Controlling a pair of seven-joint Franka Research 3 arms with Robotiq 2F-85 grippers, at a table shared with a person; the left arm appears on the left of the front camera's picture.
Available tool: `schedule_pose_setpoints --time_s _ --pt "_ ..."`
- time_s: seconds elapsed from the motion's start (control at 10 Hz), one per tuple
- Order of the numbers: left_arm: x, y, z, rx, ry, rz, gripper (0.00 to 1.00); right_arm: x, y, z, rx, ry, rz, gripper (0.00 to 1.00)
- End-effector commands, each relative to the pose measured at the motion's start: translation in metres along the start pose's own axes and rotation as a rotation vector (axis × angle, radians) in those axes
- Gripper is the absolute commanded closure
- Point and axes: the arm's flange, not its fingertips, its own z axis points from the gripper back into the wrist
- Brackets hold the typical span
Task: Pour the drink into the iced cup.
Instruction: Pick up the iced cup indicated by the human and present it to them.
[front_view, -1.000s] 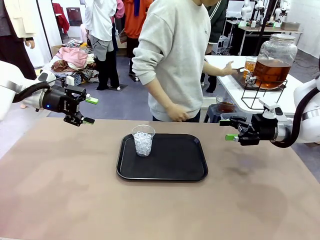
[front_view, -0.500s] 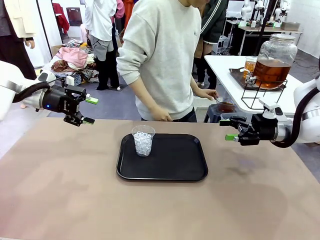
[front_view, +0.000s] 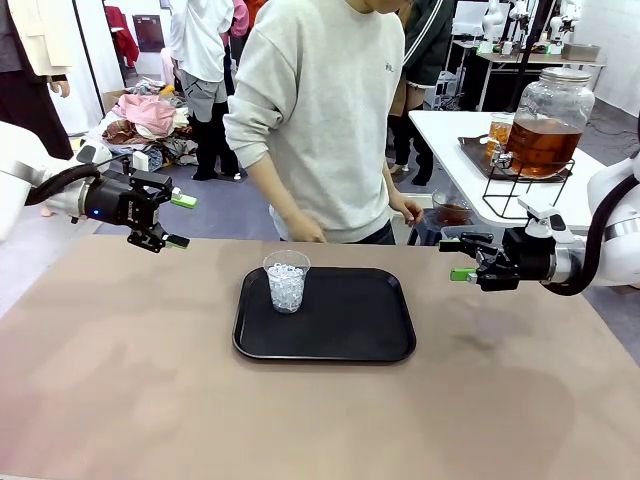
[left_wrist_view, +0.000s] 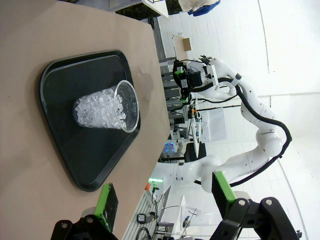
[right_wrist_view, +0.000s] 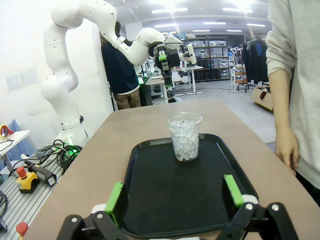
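From the robot's side the front camera looks down across the black tray (front_view: 350, 325), and both wrist cameras face it from its left and right, all sharing the iced cup (front_view: 287, 282).

A clear plastic iced cup (front_view: 287, 281), packed with ice almost to its rim, stands upright on the left part of a black tray (front_view: 350, 340) on the brown surface, while the amber-brown drink (front_view: 452, 213) sits in a small clear cup well apart, beyond the far right edge.

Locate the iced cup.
Front view: the cup stands upright in the far-left corner of the tray, slightly left of centre, just in front of the person.
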Motion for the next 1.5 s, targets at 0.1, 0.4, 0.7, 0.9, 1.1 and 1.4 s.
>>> schedule_pose_setpoints --time_s 0.1,0.4,0.7,0.9,1.1,1.4 --pt "-0.0007 -0.0025 0.0005 0.003 -0.004 -0.003 0.0 0.0023 -0.001 -0.0008 0.0 0.004 0.006 0.0" --pt "-0.0007 -0.0025 0.0005 0.003 -0.004 -0.003 0.0 0.0023 -0.001 -0.0008 0.0 0.004 0.006 0.0" --pt "-0.0007 -0.0025 0.0005 0.003 -0.004 -0.003 0.0 0.0023 -0.001 -0.0008 0.0 0.004 0.006 0.0" --pt "-0.0007 -0.0025 0.0005 0.003 -0.004 -0.003 0.0 0.0023 -0.001 -0.0008 0.0 0.004 0.006 0.0" --pt "-0.0007 -0.0025 0.0005 0.003 -0.004 -0.003 0.0 0.0023 -0.001 -0.0008 0.0 0.004 0.006 0.0" --pt "-0.0007 -0.0025 0.0005 0.003 -0.004 -0.003 0.0 0.0023 -0.001 -0.0008 0.0 0.004 0.006 0.0"
